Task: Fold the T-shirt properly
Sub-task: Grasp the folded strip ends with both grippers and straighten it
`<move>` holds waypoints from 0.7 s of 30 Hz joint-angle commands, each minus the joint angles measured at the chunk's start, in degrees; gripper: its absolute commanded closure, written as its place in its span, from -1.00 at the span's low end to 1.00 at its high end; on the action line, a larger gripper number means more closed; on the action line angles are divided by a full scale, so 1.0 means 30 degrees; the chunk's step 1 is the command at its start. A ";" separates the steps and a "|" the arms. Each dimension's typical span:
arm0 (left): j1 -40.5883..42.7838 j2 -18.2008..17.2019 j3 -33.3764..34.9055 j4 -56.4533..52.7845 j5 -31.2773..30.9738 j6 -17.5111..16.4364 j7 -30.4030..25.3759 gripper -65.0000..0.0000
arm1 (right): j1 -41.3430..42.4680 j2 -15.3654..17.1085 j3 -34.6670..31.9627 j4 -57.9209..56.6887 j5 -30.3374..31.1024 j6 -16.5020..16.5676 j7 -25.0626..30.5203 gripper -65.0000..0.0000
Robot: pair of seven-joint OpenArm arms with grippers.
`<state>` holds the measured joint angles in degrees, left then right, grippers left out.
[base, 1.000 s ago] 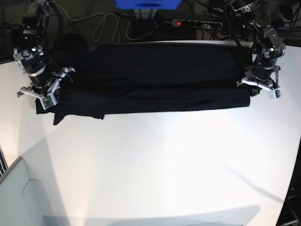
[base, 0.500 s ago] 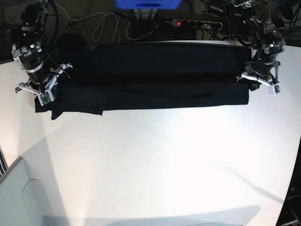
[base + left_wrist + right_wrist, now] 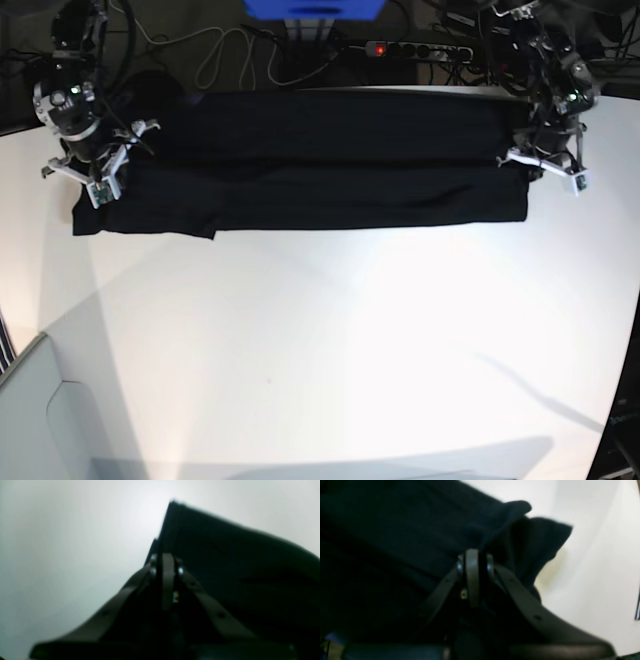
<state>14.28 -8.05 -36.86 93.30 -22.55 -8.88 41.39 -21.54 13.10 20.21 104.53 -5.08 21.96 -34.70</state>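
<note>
black t-shirt (image 3: 320,160) in both hands

White bench (image 3: 330,350), glossy. Black T-shirt (image 3: 320,165) lies flat on it as a long folded band along the far edge, plain side up, lower left corner sticking out.

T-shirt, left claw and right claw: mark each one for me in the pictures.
T-shirt (image 3: 320,185), base view, middle of the folded black cloth.
Left claw (image 3: 545,172), base view, at its closed tips over the shirt's end.
Right claw (image 3: 472,557), right wrist view, at the shut fingertips against the cloth.
</note>
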 commanded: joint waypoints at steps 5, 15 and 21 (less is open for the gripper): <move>-0.0351 -0.0348 -0.0123 -0.0168 -0.0119 -0.0042 -0.0359 1.00 | 0.0572 0.0336 0.0166 -0.1276 0.0126 0.0052 0.0504 1.00; -0.0410 -0.0348 -0.0094 -0.0227 -0.0119 -0.0042 -0.0359 1.00 | 0.0748 0.0218 0.0986 -0.1422 0.0068 0.0052 0.0562 1.00; -0.0761 -0.0348 -0.0094 -0.0842 -0.0119 -0.0042 -0.0359 1.00 | 0.0748 0.0218 0.0927 -0.1569 0.0038 0.0052 0.0533 0.98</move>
<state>12.34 -8.29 -36.88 90.04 -22.74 -8.91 41.30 -19.40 13.02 22.70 99.15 -4.49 21.96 -33.87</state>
